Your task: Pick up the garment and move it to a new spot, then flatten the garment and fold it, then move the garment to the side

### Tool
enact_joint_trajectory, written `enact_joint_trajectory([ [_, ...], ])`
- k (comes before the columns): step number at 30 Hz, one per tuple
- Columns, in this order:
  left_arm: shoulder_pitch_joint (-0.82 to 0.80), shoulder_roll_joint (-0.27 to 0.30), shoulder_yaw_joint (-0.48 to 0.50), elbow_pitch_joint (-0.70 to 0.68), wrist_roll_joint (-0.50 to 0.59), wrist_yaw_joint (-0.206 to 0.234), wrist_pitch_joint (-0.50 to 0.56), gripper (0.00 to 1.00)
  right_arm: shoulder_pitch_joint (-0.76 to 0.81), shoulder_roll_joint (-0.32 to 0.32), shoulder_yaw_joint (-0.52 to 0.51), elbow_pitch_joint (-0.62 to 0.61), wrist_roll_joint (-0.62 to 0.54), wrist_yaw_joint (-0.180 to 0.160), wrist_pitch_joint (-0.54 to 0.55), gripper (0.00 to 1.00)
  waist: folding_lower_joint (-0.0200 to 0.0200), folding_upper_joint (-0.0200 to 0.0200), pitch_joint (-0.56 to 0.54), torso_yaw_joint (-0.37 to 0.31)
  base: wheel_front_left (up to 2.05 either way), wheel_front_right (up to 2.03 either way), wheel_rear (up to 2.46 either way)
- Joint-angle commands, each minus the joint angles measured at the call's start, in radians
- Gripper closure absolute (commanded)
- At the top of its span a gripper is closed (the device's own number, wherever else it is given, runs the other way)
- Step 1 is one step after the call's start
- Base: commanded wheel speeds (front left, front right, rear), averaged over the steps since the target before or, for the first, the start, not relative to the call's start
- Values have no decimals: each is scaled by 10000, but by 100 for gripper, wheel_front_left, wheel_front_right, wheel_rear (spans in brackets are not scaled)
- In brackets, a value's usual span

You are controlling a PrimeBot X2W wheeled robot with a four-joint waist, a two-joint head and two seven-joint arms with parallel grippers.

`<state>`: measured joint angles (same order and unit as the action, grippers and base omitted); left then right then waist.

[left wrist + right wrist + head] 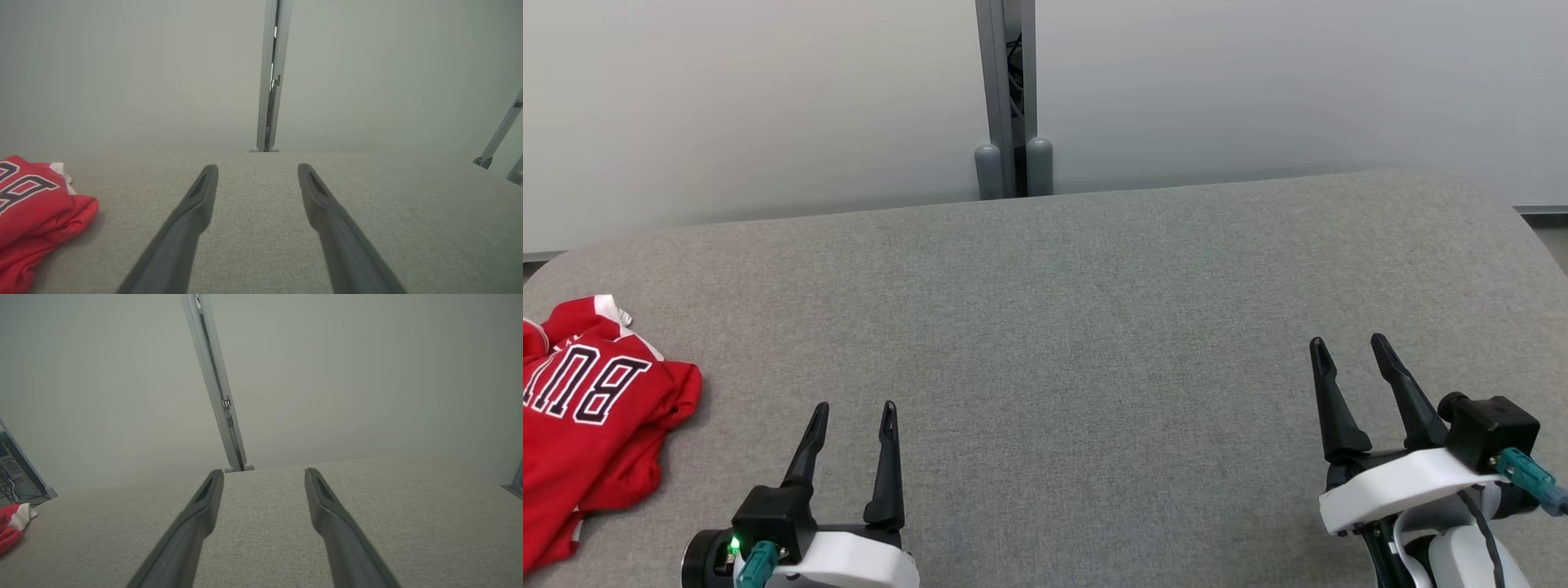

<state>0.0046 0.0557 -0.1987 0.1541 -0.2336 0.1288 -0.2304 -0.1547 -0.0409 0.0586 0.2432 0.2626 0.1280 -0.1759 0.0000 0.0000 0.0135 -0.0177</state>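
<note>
The garment (pixel 592 425) is a red jersey with white trim and dark outlined letters, lying crumpled at the table's left edge, partly cut off by the head view. It also shows at the left of the left wrist view as the garment (pixel 32 212) and small at the far left of the right wrist view as the garment (pixel 12 526). My left gripper (pixel 854 406) stands open over the front left of the table, to the right of the jersey and apart from it. At the front right, my right gripper (pixel 1349 341) is open and holds nothing.
The grey fabric table (pixel 1062 327) has rounded corners and stretches wide between and beyond the grippers. Pale partition panels stand behind it, joined by a grey post (pixel 1013 98) at the middle back. Computer gear (pixel 10 469) shows past the table's left end.
</note>
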Motion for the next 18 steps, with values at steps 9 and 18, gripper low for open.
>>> enact_joint_trajectory([
  [9, -112, 65, 40, -92, 548, 216, -152, 0, -174, -115, 304, 340, -483, 42, -356, 0, 0, 0, -9, -17, 0, 0, 0],
  [18, -116, 12, 177, -27, 973, 125, -245, 0, -237, -127, 435, 606, -899, 35, -614, 0, 0, 0, 11, -14, 0, 0, 0],
])
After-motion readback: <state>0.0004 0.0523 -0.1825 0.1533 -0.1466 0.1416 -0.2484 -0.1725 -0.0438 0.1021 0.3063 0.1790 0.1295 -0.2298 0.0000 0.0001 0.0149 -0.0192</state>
